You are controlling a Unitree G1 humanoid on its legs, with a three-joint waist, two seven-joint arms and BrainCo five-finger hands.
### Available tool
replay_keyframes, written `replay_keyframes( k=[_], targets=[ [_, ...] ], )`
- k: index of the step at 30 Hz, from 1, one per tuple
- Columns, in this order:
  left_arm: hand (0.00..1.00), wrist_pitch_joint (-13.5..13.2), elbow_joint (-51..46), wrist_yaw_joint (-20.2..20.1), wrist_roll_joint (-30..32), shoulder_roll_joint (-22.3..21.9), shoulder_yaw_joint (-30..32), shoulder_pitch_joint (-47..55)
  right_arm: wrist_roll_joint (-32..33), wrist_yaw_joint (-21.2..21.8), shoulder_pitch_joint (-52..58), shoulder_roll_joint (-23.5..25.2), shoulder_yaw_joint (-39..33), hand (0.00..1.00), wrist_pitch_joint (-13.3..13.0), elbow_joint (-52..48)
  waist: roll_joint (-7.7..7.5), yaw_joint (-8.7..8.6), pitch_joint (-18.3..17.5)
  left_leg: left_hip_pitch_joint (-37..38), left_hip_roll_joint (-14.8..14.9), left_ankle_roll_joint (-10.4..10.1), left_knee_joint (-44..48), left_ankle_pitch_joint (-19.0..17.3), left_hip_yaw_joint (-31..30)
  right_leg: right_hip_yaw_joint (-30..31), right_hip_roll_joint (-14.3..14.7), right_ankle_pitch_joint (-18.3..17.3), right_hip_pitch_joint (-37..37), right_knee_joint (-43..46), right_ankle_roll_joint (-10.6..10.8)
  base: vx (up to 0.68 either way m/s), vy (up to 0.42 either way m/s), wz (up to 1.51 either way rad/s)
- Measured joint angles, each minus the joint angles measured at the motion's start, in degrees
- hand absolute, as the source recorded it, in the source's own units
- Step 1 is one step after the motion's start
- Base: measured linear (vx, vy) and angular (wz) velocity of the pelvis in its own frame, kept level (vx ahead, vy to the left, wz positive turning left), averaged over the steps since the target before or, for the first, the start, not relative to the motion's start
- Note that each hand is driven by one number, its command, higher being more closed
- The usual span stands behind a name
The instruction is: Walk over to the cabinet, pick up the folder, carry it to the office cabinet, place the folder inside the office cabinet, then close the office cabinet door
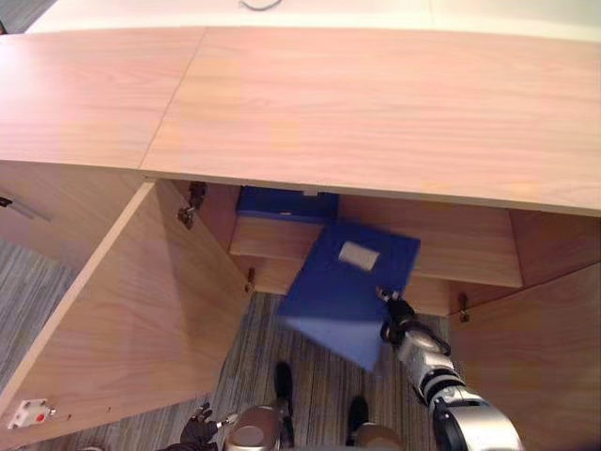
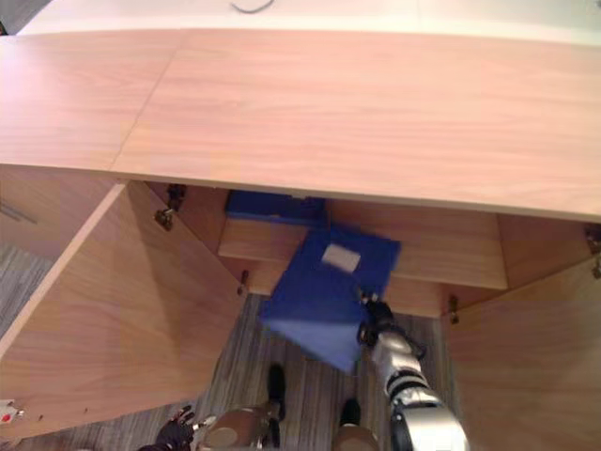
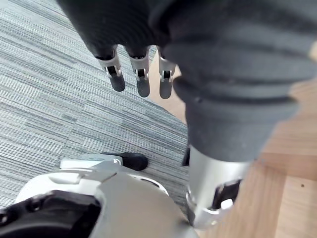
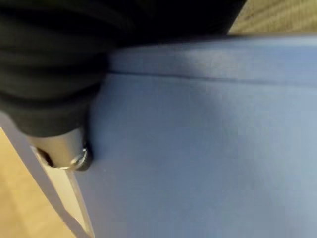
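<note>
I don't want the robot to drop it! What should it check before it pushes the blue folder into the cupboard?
1. Doors open: ok, left door and right door both stand wide.
2. Right hand on folder: ok, at the middle of its right edge; firmness cannot tell.
3. Folder inside: not ok, it is tilted and mostly outside the shelf.
4. Shelf room: ok, bare wood beside the second folder.
5. Left hand clear: ok, hangs low, fingers relaxed.

Office cabinet (image 1: pixel 376 113) open (binder (image 1: pixel 282 202) occupies shelf (image 1: pixel 277 238)).
</note>
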Motion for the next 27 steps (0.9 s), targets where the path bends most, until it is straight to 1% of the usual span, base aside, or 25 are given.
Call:
replay_keyframes(
  k=[1, 2, 4, 5, 6, 7, 8, 9, 10, 11, 12, 14, 15, 17, 20, 23, 25, 27],
  targets=[
    [0.0, 0.0, 0.06, 0.41, 0.0, -0.39, 0.64, -0.02, 3.03, -0.54, -0.87, 0.84, -0.61, 1.0, -0.7, -0.85, 0.12, 0.2, 0.41, -0.02, 0.08, -0.02, -0.01, -0.01, -0.02, 0.0, 0.07, -0.01, 0.02, -0.05, -0.01, 0.04, -0.044, -0.01],
    [0.0, 0.01, 0.08, 0.61, 0.0, -0.46, 0.69, -0.02, 4.41, -0.76, -1.02, 1.04, -0.57, 1.0, -1.13, -1.61, 0.18, 0.26, 0.59, -0.03, 0.12, -0.03, -0.01, -0.02, -0.02, 0.0, 0.11, -0.02, 0.02, -0.09, -0.01, 0.0, 0.0, 0.0],
    [0.0, -0.02, -0.02, 1.05, 0.0, -1.13, 2.03, -0.3, 9.93, -0.76, -1.88, 2.17, -0.55, 1.0, -1.56, -5.14, 0.57, 0.37, 1.88, -0.07, 0.31, -0.21, 0.04, -0.15, 0.09, -0.02, 0.11, -0.18, -0.17, 0.22, -0.05, 0.0, -0.021, -0.04],
    [0.0, -0.03, -0.05, 1.07, -0.01, -1.42, 2.61, -0.47, 11.28, -0.77, -2.22, 2.47, -0.61, 1.0, -1.79, -6.32, 0.77, 0.41, 2.48, -0.16, 0.4, -0.22, 0.06, -0.15, 0.16, -0.04, 0.09, -0.26, -0.41, 0.56, -0.05, -0.03, -0.013, -0.05],
    [0.0, 0.02, -0.44, 1.38, -0.35, -1.78, 2.83, -0.92, 14.96, -0.76, -2.98, 2.7, -0.6, 1.0, -2.39, -9.13, 1.09, 0.33, 3.06, -1.93, 1.02, -0.22, 0.94, -0.18, 0.23, -0.04, -0.29, -0.92, -2.58, 3.07, -0.22, -0.07, 0.002, 0.02],
    [0.0, -0.03, -0.87, 1.66, -0.86, -1.84, 2.91, -1.77, 18.65, -0.78, -4.25, 3.12, -0.8, 1.0, -3.4, -12.28, 1.27, 0.33, 4.41, -5.19, 1.35, -0.21, 4.63, -1.23, -0.01, -0.11, -0.75, -2.24, -6.25, 7.81, -0.39, -0.13, 0.0, 0.1],
    [0.0, -0.04, -1.04, 1.88, -1.96, -2.02, 3.04, -2.88, 21.14, -0.84, -5.6, 3.2, -1.35, 1.0, -4.07, -14.46, 1.19, 0.38, 6.19, -7.5, 1.45, 0.08, 8.84, -2.79, -0.09, -0.1, -1.39, -3.69, -8.34, 11.89, -0.41, -0.11, 0.001, 0.14],
    [0.0, -0.01, -1.46, 2.08, -2.65, -2.15, 3.15, -3.32, 22.7, -1.0, -6.4, 3.27, -1.85, 1.0, -4.24, -15.68, 1.28, 0.4, 7.05, -8.97, 1.54, 0.16, 11.8, -4.18, -0.13, -0.09, -1.85, -4.84, -9.66, 14.6, -0.31, -0.17, -0.005, 0.1],
    [0.0, -0.05, -2.21, 2.24, -4.0, -2.52, 3.62, -3.46, 24.95, -1.46, -7.59, 3.41, -2.83, 1.0, -4.68, -17.89, 1.22, 0.47, 7.82, -11.83, 1.62, 0.43, 17.31, -6.86, -0.08, -0.04, -2.77, -7.08, -12.17, 19.64, -0.43, -0.16, -0.004, 0.06],
    [0.0, -0.16, -2.47, 2.33, -4.64, -2.85, 4.12, -3.41, 26.16, -1.79, -8.81, 3.39, -2.95, 1.0, -5.73, -19.68, 1.25, 0.61, 7.89, -14.84, 1.64, 0.64, 22.68, -9.4, 0.04, 0.18, -3.74, -9.33, -14.86, 24.4, -0.41, -0.16, -0.004, 0.03],
    [0.0, -0.19, -2.53, 2.37, -4.77, -2.96, 4.42, -3.39, 26.65, -1.93, -9.39, 3.37, -2.95, 1.0, -6.15, -20.54, 1.26, 0.59, 7.96, -16.08, 1.65, 0.7, 24.95, -10.43, 0.1, 0.34, -4.15, -10.36, -16.02, 26.44, -0.35, -0.16, 0.004, -0.01],
    [0.0, -0.39, -2.7, 2.48, -5.7, -3.42, 5.52, -3.62, 28.62, -2.91, -13.46, 3.22, -3.05, 1.0, -7.65, -22.16, 1.36, 0.37, 8.59, -21.69, 2.16, 1.22, 34.14, -14.85, 1.08, 1.92, -5.52, -14.65, -22.07, 34.78, -0.19, -0.21, 0.018, -0.14],
    [0.0, -0.37, -2.63, 2.51, -6.01, -3.57, 5.99, -3.74, 29.41, -3.23, -14.5, 3.22, -3.04, 1.0, -7.91, -22.46, 1.34, 0.3, 8.64, -23.24, 2.31, 1.37, 36.4, -15.86, 1.37, 2.6, -5.79, -15.53, -23.71, 37.15, -0.13, -0.19, 0.025, -0.22],
    [0.0, -0.15, -2.47, 2.54, -6.09, -4.01, 8.08, -4.46, 32.22, -5.06, -18.08, 3.13, -3.37, 1.0, -8.87, -23.31, 1.19, 0.35, 8.88, -29.06, 3.02, 1.86, 43.36, -18.6, 2.92, 5.13, -6.57, -18.08, -30.54, 44.87, 0.03, -0.16, 0.023, -0.23],
    [0.0, 0.65, -2.45, 2.84, -5.97, -5.07, 10.86, -5.53, 33.47, -7.22, -20.98, 2.51, -4.56, 1.0, -9.38, -23.37, 0.98, 0.28, 9.9, -33.82, 3.13, 2.33, 48.38, -20.32, 4.1, 7.5, -7.37, -19.93, -36.46, 50.97, 0.34, -0.11, 0.024, -0.13],
    [0.0, 0.73, -2.46, 3.19, -5.98, -5.82, 12.36, -6.04, 34.41, -9.09, -23.2, 1.61, -7.29, 1.0, -9.96, -23.37, 0.98, 0.31, 9.94, -38.01, 3.47, 2.79, 52.0, -21.24, 4.08, 7.93, -7.67, -21.03, -40.56, 54.46, 0.35, -0.06, 0.024, 0.03],
    [0.0, 0.8, -2.36, 3.46, -5.99, -6.06, 13.04, -6.7, 35.35, -10.06, -25.58, -0.25, -8.35, 1.0, -10.42, -23.36, 0.97, 0.36, 9.98, -41.21, 3.62, 3.02, 54.39, -21.49, 3.66, 7.86, -7.89, -21.73, -43.49, 56.76, 0.44, -0.04, 0.014, 0.12],
    [0.0, 0.77, -2.37, 3.55, -5.99, -6.39, 13.02, -7.17, 36.9, -11.23, -29.7, -2.82, -10.92, 1.0, -10.58, -23.31, 0.97, 0.61, 9.99, -45.05, 3.62, 3.04, 56.38, -21.52, 3.27, 7.77, -8.24, -22.16, -47.16, 59.03, 0.52, -0.04, 0.006, 0.14]
  ],
)
